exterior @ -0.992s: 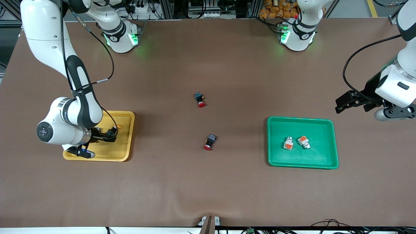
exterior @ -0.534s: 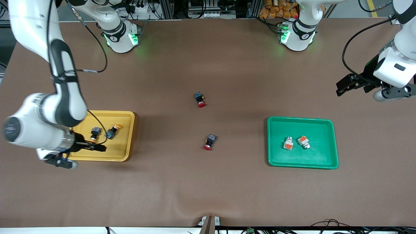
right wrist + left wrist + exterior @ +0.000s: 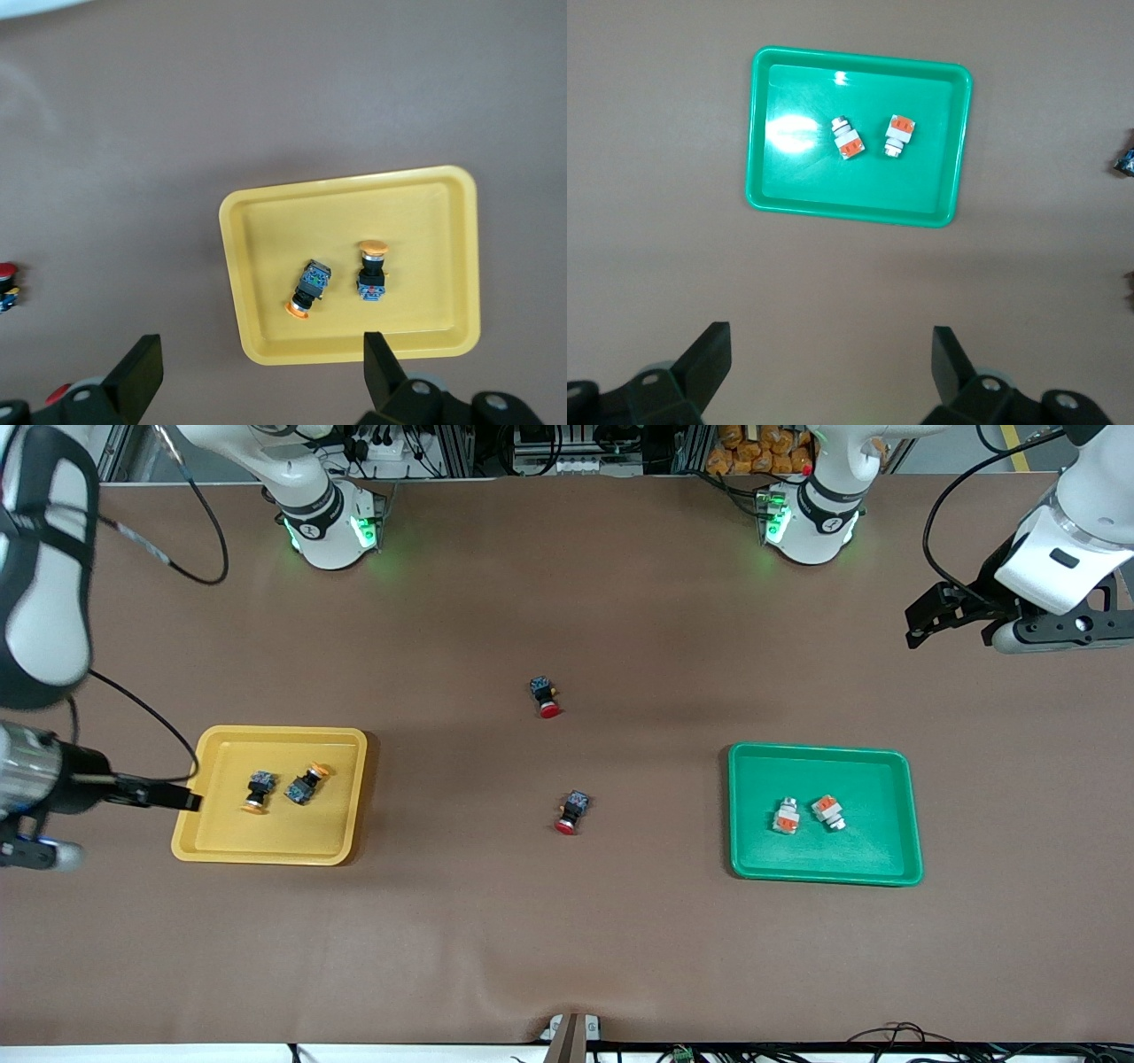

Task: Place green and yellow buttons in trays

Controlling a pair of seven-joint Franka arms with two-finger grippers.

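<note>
Lying in the yellow tray (image 3: pixel 341 797), toward the right arm's end of the table, are the two black buttons with orange-yellow caps (image 3: pixel 257 791) (image 3: pixel 306 781), side by side and apart from each other; the right wrist view shows them on the tray floor too (image 3: pixel 310 288) (image 3: pixel 371 269). The green tray (image 3: pixel 886 864), toward the left arm's end, holds the two pale grey-white buttons with orange blocks (image 3: pixel 786 816) (image 3: pixel 828 811), close together near its middle, seen again from the left wrist (image 3: pixel 848 142) (image 3: pixel 899 135). Two black buttons with red caps sit on the bare brown table (image 3: pixel 567 957) between the trays, one (image 3: pixel 545 695) farther from the front camera than the other (image 3: pixel 572 811). The right gripper (image 3: pixel 182 798) hangs high above the table, off the outer side of the yellow tray, its fingers (image 3: pixel 137 372) spread wide and holding nothing. The left gripper (image 3: pixel 930 615) is up over bare table well away from the green tray, its fingers (image 3: pixel 709 354) also spread wide and empty.
</note>
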